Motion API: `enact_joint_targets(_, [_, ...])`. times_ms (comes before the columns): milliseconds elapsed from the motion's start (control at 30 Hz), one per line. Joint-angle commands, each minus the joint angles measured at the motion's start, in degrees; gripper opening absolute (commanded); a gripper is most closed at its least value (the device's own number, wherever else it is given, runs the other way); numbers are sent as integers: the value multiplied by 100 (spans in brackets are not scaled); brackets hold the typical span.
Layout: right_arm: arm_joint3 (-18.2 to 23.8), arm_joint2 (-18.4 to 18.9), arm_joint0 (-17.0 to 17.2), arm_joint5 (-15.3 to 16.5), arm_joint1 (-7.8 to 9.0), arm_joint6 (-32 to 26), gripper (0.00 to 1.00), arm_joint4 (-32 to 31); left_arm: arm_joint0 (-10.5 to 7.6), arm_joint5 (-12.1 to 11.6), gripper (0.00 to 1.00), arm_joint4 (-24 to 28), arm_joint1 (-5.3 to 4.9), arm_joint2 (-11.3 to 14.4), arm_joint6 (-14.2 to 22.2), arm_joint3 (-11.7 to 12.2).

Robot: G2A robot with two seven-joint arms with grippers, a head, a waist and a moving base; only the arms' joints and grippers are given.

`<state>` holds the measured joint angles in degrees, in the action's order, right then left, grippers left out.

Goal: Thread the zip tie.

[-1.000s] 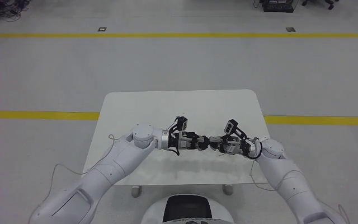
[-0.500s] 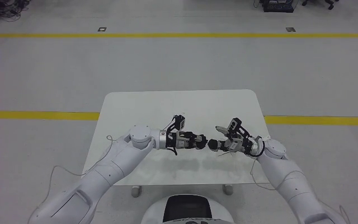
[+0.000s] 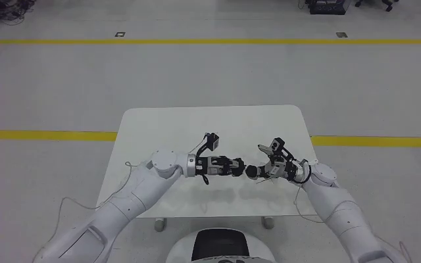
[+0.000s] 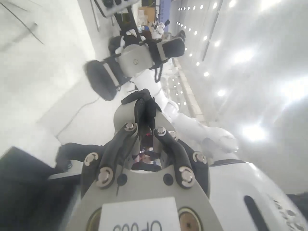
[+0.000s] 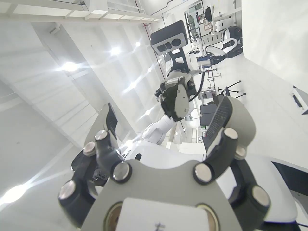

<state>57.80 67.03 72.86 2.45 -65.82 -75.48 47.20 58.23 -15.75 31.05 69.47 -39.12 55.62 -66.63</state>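
My left gripper (image 4: 142, 100) is shut, and a short black strip, the zip tie (image 4: 130, 98), sticks out between its fingertips. In the top view the left gripper (image 3: 235, 166) hangs over the front middle of the white table (image 3: 197, 125). My right gripper (image 5: 167, 111) stands open with nothing between its fingers (image 5: 217, 118). It faces the left gripper (image 5: 176, 102) across a small gap. From above, the right gripper (image 3: 252, 171) is just right of the left one, tip to tip, not touching. In the left wrist view the right gripper (image 4: 134, 60) shows farther off with its pads spread.
The table's far half is bare white surface. A thin dark line (image 4: 22, 25) lies on the tabletop in the left wrist view. Grey floor with yellow lines (image 3: 59, 135) surrounds the table.
One second ago the two grippers touched tip to tip. The right gripper has since drawn back a little to the right and opened. The left gripper stays shut, nearly in place.
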Motion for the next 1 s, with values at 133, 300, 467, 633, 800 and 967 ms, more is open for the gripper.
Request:
enact_joint_targets(133, [0, 0, 0, 0, 0, 0, 100, 0, 10, -373, 0, -1051, -24, 83, -255, 178])
enact_joint_targets(300, [0, 0, 0, 0, 0, 0, 100, 0, 107, -373, 0, -1130, -20, -57, -393, 236])
enact_joint_targets(467, [0, 0, 0, 0, 0, 0, 100, 0, 194, -373, 0, -997, 5, -195, -415, 107])
enact_joint_targets(633, [0, 0, 0, 0, 0, 0, 100, 0, 204, -353, 0, -1122, 2, -186, -554, 67])
enact_joint_targets(800, [0, 0, 0, 0, 0, 0, 100, 0, 217, -373, 0, -1672, -64, -279, -909, -132])
enact_joint_targets(967, [0, 0, 0, 0, 0, 0, 100, 0, 334, -373, 0, -2433, -169, -409, -1156, -510])
